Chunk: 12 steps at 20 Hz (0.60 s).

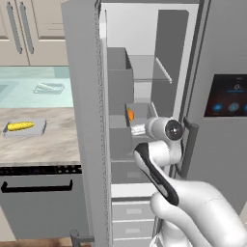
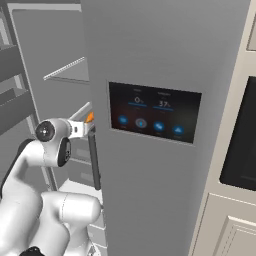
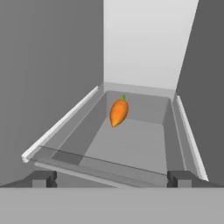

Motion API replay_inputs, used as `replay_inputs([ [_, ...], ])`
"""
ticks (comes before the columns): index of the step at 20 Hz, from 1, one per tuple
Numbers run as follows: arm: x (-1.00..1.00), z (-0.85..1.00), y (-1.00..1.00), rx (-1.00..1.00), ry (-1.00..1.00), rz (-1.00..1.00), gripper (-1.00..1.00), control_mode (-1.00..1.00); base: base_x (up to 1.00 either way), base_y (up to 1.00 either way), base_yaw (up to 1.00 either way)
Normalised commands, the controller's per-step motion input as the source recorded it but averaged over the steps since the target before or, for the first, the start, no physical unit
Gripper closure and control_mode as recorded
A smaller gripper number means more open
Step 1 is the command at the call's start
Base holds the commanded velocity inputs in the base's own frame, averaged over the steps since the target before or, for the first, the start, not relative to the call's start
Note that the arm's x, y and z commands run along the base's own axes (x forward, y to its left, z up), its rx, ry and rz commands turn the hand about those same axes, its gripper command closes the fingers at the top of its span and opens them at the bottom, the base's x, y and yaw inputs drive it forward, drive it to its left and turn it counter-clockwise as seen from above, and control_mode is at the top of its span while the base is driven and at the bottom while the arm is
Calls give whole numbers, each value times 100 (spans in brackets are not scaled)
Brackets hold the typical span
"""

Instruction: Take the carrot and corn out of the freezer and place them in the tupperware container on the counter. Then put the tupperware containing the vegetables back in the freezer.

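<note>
Beige panelled cabinets [image 1: 34, 29] – dark dishwasher front [image 1: 41, 202] – dark oven [image 2: 242, 145].

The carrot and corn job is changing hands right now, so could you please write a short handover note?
Gripper: open, holding nothing, reaching into the freezer toward the carrot.
Carrot: lying in a freezer drawer, ahead of the fingers, untouched.
Corn: already in the tupperware container on the counter.
Done: freezer door open, corn moved.
Left: grasp the carrot, put it in the container with the corn, then place the container in the freezer.
</note>
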Motion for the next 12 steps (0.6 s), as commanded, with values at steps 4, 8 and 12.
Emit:
replay_inputs([
  [4,27,8,0,3,2,0,-100,-100,0,0,0],
  [8,29,0,0,0,2,0,-100,-100,0,0,0],
  [12,19,0,0,0,4,0,-100,-100,0,0,0],
])
